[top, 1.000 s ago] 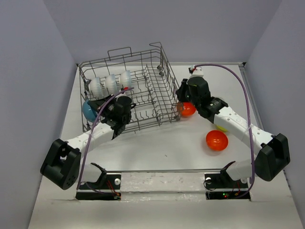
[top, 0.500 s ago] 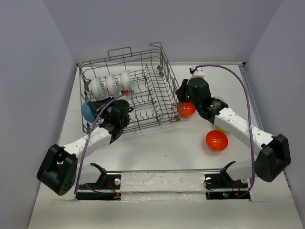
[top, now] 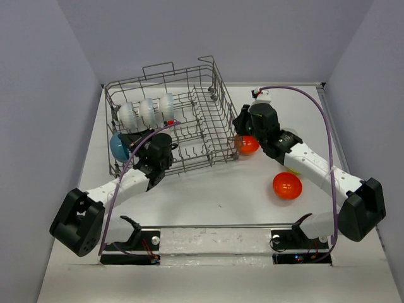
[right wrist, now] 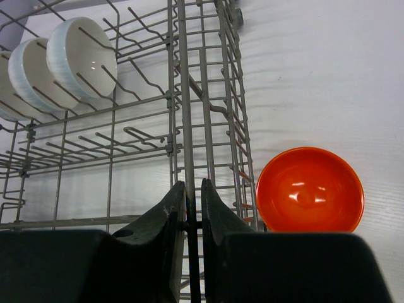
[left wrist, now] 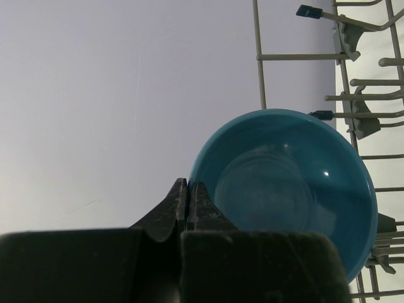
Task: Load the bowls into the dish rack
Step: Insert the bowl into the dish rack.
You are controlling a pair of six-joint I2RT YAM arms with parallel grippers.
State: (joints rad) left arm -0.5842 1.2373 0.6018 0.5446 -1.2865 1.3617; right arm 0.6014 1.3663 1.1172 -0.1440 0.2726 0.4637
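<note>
The grey wire dish rack (top: 189, 120) stands at the back left and holds three white bowls (top: 147, 110) on edge between its tines. My left gripper (top: 130, 147) is shut on the rim of the blue bowl (top: 117, 145) at the rack's near left corner. In the left wrist view the jaws (left wrist: 188, 187) pinch the blue bowl's (left wrist: 290, 189) left rim. My right gripper (top: 238, 129) is shut on the top rail of the rack's right wall (right wrist: 183, 95); the right wrist view shows its jaws (right wrist: 192, 186) closed on that rail. An orange-red bowl (top: 247, 144) lies beside it.
A second orange-red bowl (top: 287, 185) lies on the table at the right. A yellow-green bowl (top: 292, 169) is mostly hidden under my right arm. In the right wrist view the near orange-red bowl (right wrist: 309, 189) sits just right of the rack wall, and the white bowls (right wrist: 82, 53) show at the upper left.
My left gripper with the blue bowl has shifted slightly towards the near side. The right arm and the rack have hardly moved.
</note>
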